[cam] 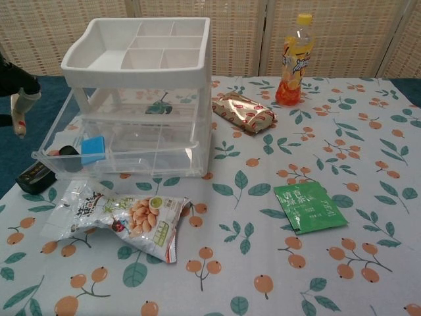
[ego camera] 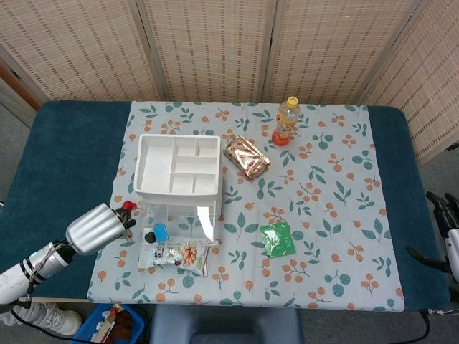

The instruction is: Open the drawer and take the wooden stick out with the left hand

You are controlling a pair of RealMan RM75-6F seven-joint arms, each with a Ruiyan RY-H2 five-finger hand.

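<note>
The white drawer unit [ego camera: 178,166] [cam: 141,49] stands on the floral cloth with its clear bottom drawer [cam: 125,155] [ego camera: 179,223] pulled open. My left hand [ego camera: 93,228] is left of the drawer, over the cloth's left edge, and it pinches the wooden stick [cam: 18,110]. The stick's red tip [ego camera: 128,206] pokes out past the hand. In the chest view only dark fingers [cam: 14,82] and the stick show at the left edge. My right hand [ego camera: 443,215] hangs off the table's right edge, fingers apart, holding nothing.
A blue block [cam: 93,149] and a black round piece [cam: 66,151] lie in the open drawer. A black object [cam: 34,176] and a snack bag [cam: 122,217] lie in front of it. A green packet [cam: 309,207], foil pack [cam: 245,112] and orange bottle [cam: 295,60] sit to the right.
</note>
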